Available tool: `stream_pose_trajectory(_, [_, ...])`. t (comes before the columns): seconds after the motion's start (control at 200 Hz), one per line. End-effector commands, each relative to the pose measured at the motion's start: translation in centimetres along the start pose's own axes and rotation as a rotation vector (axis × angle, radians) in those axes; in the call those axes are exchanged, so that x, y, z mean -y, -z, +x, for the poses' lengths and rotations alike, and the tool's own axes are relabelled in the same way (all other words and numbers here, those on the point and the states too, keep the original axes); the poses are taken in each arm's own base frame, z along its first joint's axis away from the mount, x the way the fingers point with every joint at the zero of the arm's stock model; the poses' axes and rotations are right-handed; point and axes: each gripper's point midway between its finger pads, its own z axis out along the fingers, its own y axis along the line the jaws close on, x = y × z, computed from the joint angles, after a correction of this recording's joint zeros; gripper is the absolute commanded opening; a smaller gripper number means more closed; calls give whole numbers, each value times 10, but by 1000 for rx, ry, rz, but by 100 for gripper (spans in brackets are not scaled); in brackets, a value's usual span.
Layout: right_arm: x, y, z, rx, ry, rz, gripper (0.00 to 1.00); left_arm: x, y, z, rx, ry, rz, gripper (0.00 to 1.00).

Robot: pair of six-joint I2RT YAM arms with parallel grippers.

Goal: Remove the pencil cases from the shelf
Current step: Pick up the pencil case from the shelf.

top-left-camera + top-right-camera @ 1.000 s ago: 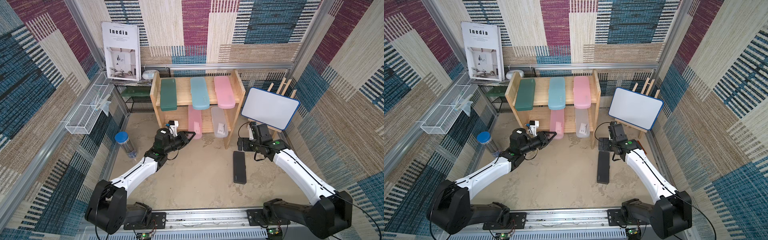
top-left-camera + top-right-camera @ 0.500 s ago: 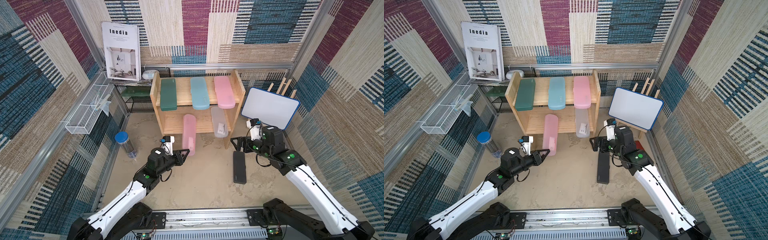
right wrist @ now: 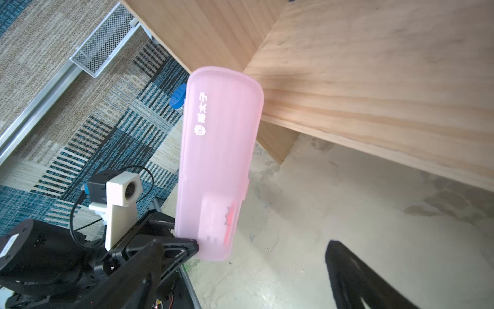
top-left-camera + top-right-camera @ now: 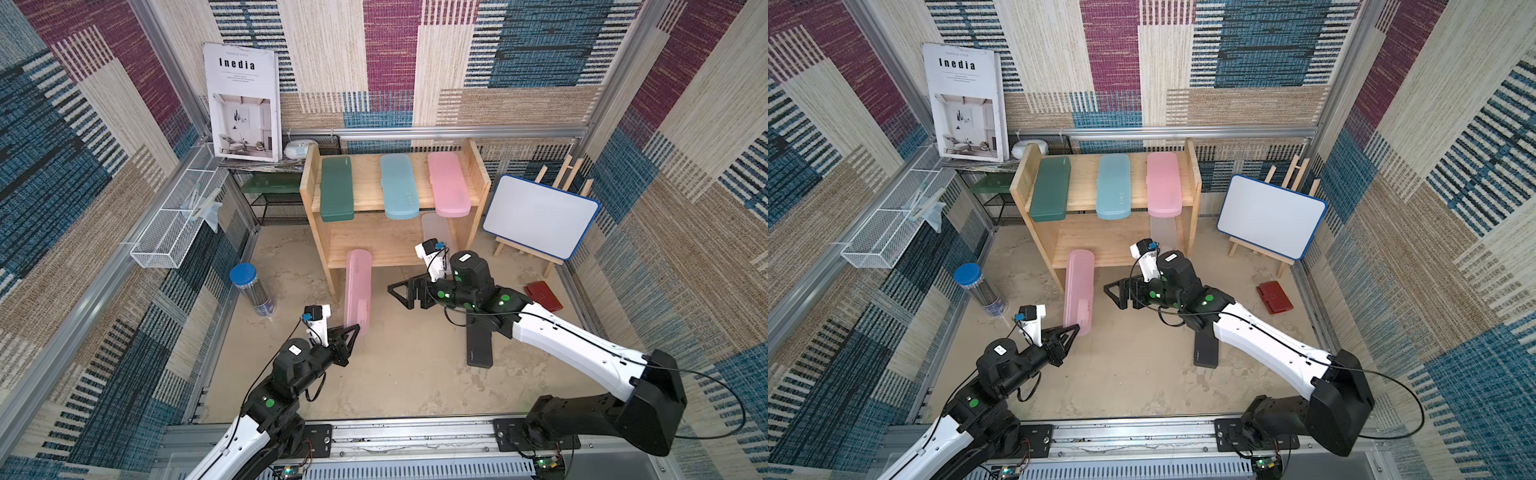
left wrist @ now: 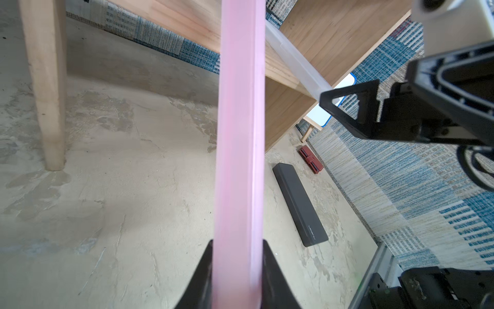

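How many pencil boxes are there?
6. The green case, blue case and pink case lie on the shelf's top board; the clear case sits on its lower board, partly hidden; the second pink case is held by the left fingers; the black case lies on the floor.

"Inedia" on magazine [image 4: 243, 104], characters on pink case [image 3: 219, 160]

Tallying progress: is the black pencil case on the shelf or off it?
Off. The black pencil case lies flat on the table before the shelf, partly under the right arm.

Right of shelf [image 4: 368, 189] — wallet [image 4: 543, 296]
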Motion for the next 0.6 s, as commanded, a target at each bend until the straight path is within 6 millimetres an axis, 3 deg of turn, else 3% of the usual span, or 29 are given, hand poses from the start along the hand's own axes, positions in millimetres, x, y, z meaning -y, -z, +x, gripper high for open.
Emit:
stream_pose_trajectory(0.0, [-29, -22, -16, 30, 30, -98, 99, -3, 6, 0, 12, -20, -16, 24])
stream_pose_trajectory(0.326, [-36, -91, 14, -106, 31, -65, 99, -2, 16, -4, 32, -25, -18, 26])
stream_pose_trajectory(0.596, [-42, -112, 44, -180, 4, -79, 99, -3, 15, -4, 31, -30, -26, 26])
